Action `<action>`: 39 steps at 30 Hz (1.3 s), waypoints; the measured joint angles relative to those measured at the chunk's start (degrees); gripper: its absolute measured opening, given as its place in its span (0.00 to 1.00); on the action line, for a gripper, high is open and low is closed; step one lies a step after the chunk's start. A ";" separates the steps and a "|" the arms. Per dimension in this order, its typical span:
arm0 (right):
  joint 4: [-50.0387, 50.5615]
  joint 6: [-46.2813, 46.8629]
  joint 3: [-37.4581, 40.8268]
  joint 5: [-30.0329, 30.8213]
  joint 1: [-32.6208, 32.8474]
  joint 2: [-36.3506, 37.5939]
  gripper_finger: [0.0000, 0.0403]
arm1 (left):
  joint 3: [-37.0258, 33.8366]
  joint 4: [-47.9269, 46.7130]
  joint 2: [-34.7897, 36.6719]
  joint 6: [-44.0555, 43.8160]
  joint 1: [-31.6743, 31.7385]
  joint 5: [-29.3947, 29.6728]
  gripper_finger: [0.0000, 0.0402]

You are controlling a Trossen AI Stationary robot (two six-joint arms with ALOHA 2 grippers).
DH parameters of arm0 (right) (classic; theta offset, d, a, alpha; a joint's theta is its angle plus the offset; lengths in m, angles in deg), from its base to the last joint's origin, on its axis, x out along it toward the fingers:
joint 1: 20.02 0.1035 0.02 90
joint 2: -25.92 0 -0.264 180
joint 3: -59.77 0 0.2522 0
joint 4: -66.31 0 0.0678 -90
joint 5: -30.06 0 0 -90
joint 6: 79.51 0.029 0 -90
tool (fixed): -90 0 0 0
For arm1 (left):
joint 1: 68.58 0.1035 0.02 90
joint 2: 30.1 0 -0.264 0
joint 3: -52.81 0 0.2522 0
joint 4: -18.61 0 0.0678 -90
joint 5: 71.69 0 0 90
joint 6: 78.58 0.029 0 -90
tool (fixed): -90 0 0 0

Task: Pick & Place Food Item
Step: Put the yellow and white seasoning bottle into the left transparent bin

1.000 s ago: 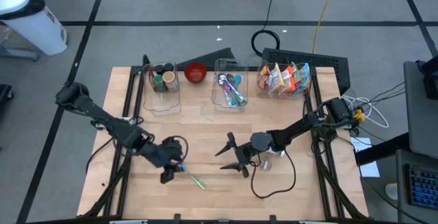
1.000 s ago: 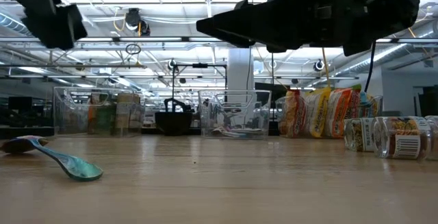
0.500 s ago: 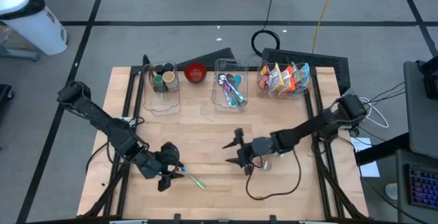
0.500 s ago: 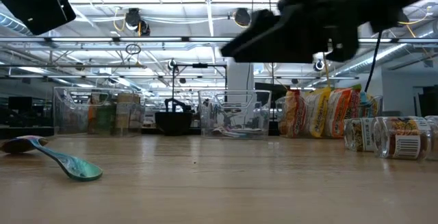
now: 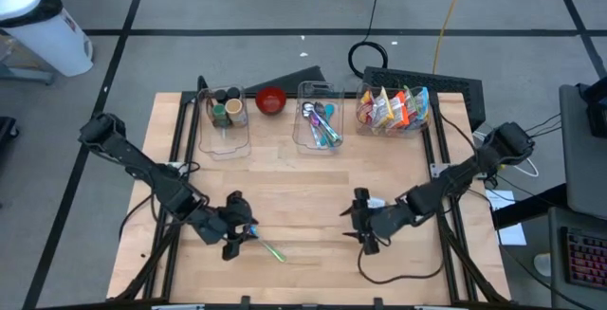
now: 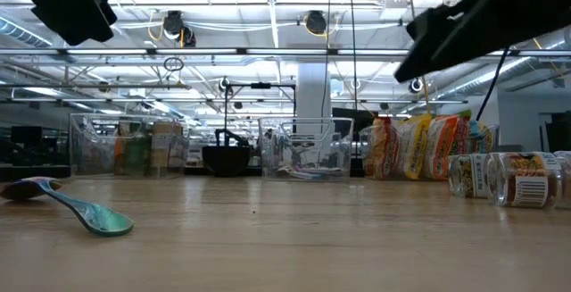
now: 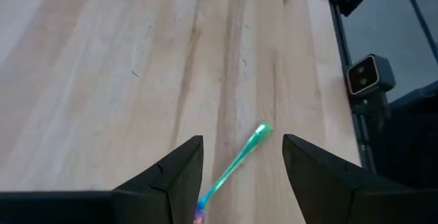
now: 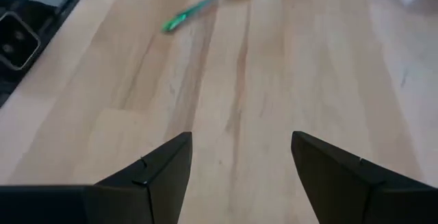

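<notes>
Teal and translucent, a plastic spoon (image 5: 266, 247) is seen lying flat on the wooden table (image 5: 294, 187) in the lower left of the high view, with its handle pointing toward the lower right. The left gripper (image 5: 235, 237) is positioned directly over the bowl end of the spoon, above the table; in the left wrist view the handle (image 7: 237, 161) is seen running out between the two spread fingers (image 7: 174, 172), which are not closed on it. In the low view the spoon (image 6: 76, 208) rests on the table at the left edge, with nothing touching it.

The right gripper (image 5: 363, 227) is located in the lower centre-right of the high view, well apart from the spoon. Its fingers (image 8: 164, 162) are parted with nothing between them, over bare wood.

Two jars (image 6: 504, 179) are shown lying on the table at the right edge of the low view. Along the upper edge of the table in the high view are arranged a clear bin of containers (image 5: 226, 111), a red bowl (image 5: 271, 100), a clear bin of utensils (image 5: 320, 120) and a clear bin of snack packets (image 5: 394, 107).
</notes>
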 joint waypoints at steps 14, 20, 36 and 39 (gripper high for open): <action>7.03 29.54 6.05 4.22 6.53 -0.02 0.60 | 0.00 -0.03 0.04 10.83 4.83 -0.04 0.52; 7.00 38.21 9.07 4.22 8.27 -0.02 0.60 | 0.00 -0.03 0.04 13.68 6.34 -0.08 0.52; 4.80 40.60 9.44 4.58 9.04 -6.78 0.60 | 0.00 -0.03 0.04 15.50 7.66 -0.19 0.52; 4.75 40.49 9.38 5.27 8.97 -7.42 0.60 | 0.00 -0.03 0.04 15.50 7.66 -0.21 0.52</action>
